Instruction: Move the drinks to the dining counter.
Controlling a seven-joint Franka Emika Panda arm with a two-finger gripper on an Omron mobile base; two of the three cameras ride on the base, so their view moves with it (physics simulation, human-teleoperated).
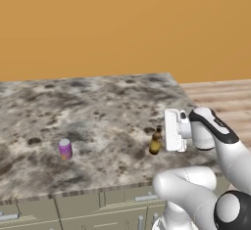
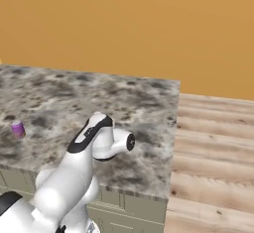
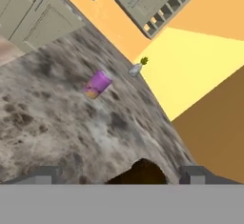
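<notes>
Brown glass bottle stands on the dining counter between my gripper's spread fingers, apparently released. Purple can stands well ahead of my hand.

the counter top is grey-brown marbled stone with dark blotches, over beige-green drawer fronts. the can is purple-pink with a silver top; the bottle is brown glass. the wall is orange, the floor pale striped wood.
</notes>
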